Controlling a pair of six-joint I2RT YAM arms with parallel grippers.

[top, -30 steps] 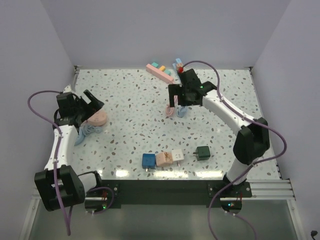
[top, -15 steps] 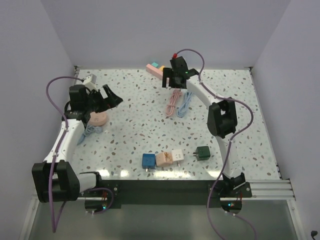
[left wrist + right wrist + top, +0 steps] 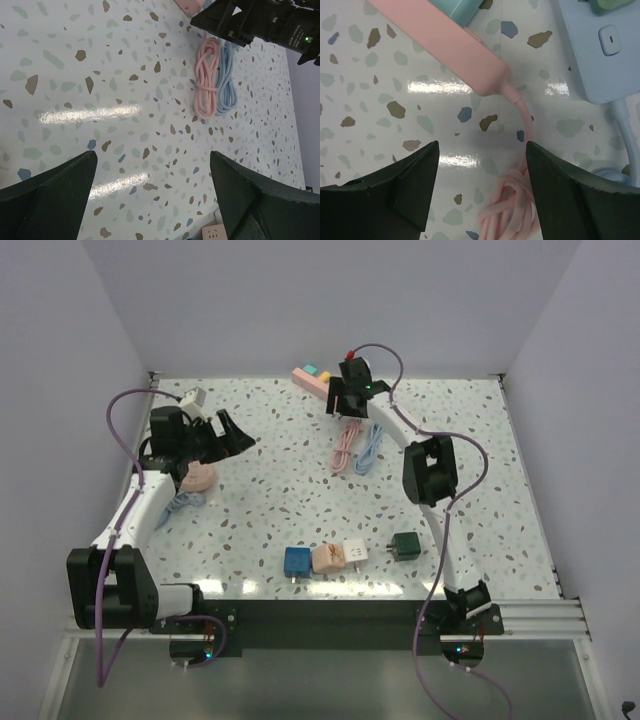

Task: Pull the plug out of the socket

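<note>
A pink socket strip [image 3: 320, 388] lies at the back of the table with a teal plug [image 3: 312, 370] standing in it. In the right wrist view the strip's cord end [image 3: 440, 40] and the plug's edge [image 3: 460, 9] sit above my right gripper [image 3: 482, 165]. It is open, hanging over the table, with the coiled pink cord [image 3: 515, 210] between its fingers. A light blue socket strip [image 3: 600, 50] with a green plug [image 3: 612, 4] lies to the right. My left gripper [image 3: 225, 430] hovers open over the left of the table, far from both strips.
Pink [image 3: 205, 85] and blue [image 3: 227, 85] cord coils lie in front of the strips. A pink object [image 3: 198, 477] on a blue cord sits by the left arm. Blue [image 3: 296, 561], peach [image 3: 327, 558], white [image 3: 355, 553] and dark green [image 3: 406, 545] adapters stand near the front edge.
My right gripper has moved from over the cord coils back to the strips' cord ends, and its jaws have narrowed. My left gripper has swung right.
</note>
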